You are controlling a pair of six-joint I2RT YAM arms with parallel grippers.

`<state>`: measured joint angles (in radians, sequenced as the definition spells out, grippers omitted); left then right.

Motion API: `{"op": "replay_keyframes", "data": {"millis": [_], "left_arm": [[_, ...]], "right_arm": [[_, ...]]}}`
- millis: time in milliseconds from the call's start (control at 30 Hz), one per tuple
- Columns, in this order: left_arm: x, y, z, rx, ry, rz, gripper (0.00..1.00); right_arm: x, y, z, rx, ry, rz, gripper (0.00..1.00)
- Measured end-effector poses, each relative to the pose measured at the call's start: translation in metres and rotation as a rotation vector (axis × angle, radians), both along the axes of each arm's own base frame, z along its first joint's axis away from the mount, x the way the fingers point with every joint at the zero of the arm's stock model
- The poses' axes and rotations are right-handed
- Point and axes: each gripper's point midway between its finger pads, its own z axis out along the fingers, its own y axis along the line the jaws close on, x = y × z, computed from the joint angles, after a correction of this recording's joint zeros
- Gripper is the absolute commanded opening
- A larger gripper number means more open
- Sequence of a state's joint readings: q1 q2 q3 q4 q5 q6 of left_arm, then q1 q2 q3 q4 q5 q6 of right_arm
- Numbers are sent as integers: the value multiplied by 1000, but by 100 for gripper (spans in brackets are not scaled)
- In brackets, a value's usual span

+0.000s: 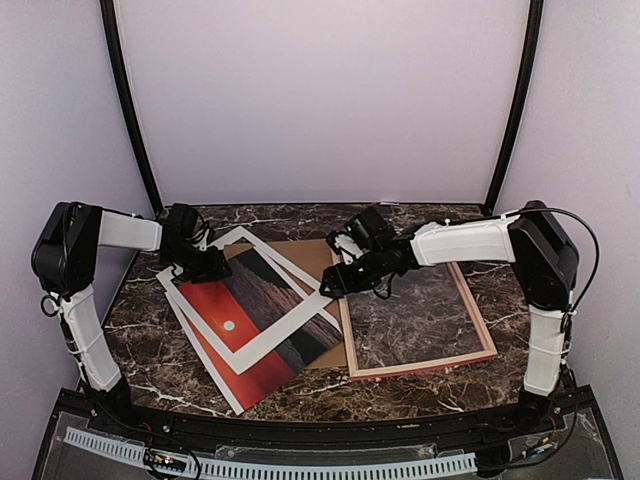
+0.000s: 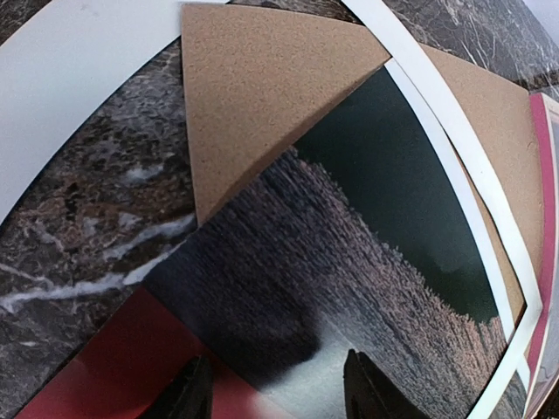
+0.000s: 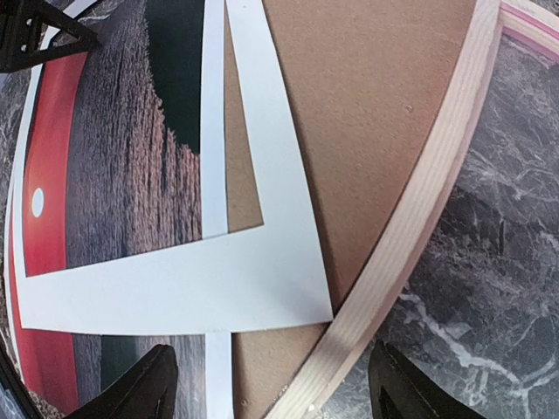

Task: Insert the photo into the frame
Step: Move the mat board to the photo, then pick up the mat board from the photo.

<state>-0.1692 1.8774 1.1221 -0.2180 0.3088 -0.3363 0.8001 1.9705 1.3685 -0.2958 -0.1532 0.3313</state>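
Pale walls close in a dark marble table. From above, the photo lies face up and tilted at left centre, red sky and small white sun showing. A white mat lies skewed over it, and a brown backing board lies under its far-right part. The frame lies flat to the right with marble visible through its pane and nothing in it.

Both wrist views show the rippled dark water close up. The right wrist view shows the mat's corner resting on the board, just beside the frame's pale wooden rail.

Both arms reach inward from the table's sides, elbows high. The left claw sits low over the photo's far-left corner, its fingers partly spread with nothing between them; whether it touches the print I cannot tell. The right claw hangs over the board by the frame's far-left corner, fingers wide and holding nothing.
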Motion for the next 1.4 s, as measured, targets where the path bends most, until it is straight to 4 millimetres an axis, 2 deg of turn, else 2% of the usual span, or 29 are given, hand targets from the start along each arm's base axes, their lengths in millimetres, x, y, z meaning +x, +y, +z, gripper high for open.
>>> {"op": "replay_keyframes", "data": {"millis": [100,300,433,567,667,800,900,1133,1300,1400], "left_arm": [[-1,-4,-1,25,-10,-19,56],[-1,7,6,86,-24,7,65],[0,16,26,122,-67,31,72],[1,26,52,163,-123,61,79],[-4,35,58,202,-119,85,82],[-15,48,52,227,-72,111,83],[-28,65,45,225,-32,148,84],[-66,126,22,175,79,320,84],[-68,145,19,141,101,383,80],[-61,150,14,115,118,396,77]], "right_arm": [[6,6,-1,-2,-4,0,76],[23,25,0,-19,-35,8,76],[36,36,-5,-41,-53,15,75],[44,42,-20,-79,-46,23,72],[47,45,-32,-100,-28,32,69],[47,49,-31,-95,-23,44,64],[42,49,-33,-92,2,55,61],[36,51,-35,-52,27,50,54],[32,52,-36,-29,36,39,51],[30,52,-36,-22,40,34,49]]}}
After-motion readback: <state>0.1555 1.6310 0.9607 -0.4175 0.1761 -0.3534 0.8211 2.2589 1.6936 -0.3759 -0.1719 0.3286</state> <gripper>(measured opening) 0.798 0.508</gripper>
